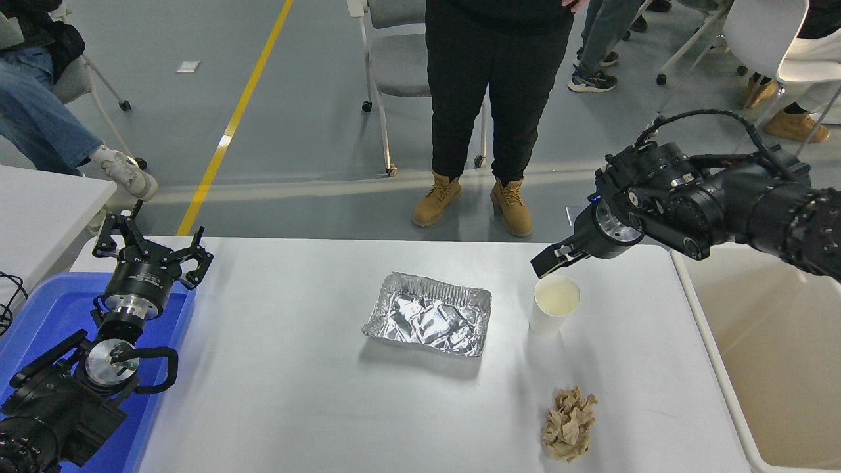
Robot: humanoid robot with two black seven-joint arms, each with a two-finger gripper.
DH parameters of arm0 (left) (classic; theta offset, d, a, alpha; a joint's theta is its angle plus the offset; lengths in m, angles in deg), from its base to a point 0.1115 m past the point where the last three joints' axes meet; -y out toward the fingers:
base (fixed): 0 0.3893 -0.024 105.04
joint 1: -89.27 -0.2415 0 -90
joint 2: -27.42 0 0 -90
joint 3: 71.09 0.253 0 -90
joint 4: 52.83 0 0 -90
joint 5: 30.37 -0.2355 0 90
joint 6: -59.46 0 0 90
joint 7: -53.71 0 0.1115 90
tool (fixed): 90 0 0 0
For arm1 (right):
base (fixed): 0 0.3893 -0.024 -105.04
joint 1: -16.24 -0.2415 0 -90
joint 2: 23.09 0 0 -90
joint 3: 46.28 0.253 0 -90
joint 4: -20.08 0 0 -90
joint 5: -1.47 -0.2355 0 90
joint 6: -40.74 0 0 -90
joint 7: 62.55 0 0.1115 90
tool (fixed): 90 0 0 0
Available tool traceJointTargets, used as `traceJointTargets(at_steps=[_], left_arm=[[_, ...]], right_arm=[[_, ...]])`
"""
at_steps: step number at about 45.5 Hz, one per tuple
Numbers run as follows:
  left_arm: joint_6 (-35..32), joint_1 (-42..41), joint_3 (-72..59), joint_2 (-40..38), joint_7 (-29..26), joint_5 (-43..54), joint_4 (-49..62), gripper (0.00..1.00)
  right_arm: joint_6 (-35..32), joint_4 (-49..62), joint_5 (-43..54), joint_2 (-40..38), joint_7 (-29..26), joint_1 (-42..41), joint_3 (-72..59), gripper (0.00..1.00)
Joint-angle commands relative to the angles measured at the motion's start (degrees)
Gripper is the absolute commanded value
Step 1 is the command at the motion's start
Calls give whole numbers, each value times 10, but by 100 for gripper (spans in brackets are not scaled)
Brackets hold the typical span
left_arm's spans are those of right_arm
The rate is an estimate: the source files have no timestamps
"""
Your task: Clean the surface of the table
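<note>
The white table surface (276,394) fills the lower half of the head view. On it stand a crumpled foil tray (427,314) at the middle, a white paper cup (553,303) to its right, and a crumpled brown paper ball (568,424) near the front right. My right gripper (545,261) comes in from the right edge and hangs just above the cup's far rim; its fingers look close together and hold nothing. My left gripper (150,253) is parked at the lower left, open and empty, over the blue bin.
A beige tub (782,341) stands off the table's right end. A blue bin (39,315) sits at the left edge, beside a smaller white table (39,210). A person in tan boots (473,197) stands at the far side; chairs and seated people are behind.
</note>
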Motion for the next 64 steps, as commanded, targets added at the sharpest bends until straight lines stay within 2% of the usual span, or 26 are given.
traceJointTargets(at_steps=[1, 35, 41, 46, 55, 57, 59, 62, 64], left_arm=[[0, 0, 0, 0, 0, 0, 0, 100], [0, 0, 0, 0, 0, 0, 0, 100], [0, 0, 0, 0, 0, 0, 0, 100], [-1, 0, 0, 0, 0, 0, 0, 100], [0, 0, 0, 0, 0, 0, 1, 100], [0, 0, 0, 0, 0, 0, 0, 100], [0, 0, 0, 0, 0, 0, 1, 100], [0, 0, 0, 0, -1, 0, 1, 100], [0, 0, 0, 0, 0, 0, 1, 100]], right_arm=[[43, 6, 3, -1, 0, 39, -6, 87], [70, 85, 3, -1, 20, 123, -5, 86], [84, 99, 3, 1, 25, 131, -6, 81], [95, 102, 3, 2, 35, 131, -9, 73], [99, 104, 3, 2, 51, 131, -10, 46], [97, 104, 3, 2, 53, 131, -10, 33], [96, 108, 4, 2, 54, 132, -11, 9], [96, 111, 4, 3, 66, 132, -23, 0], [96, 111, 3, 4, 78, 132, -33, 0]])
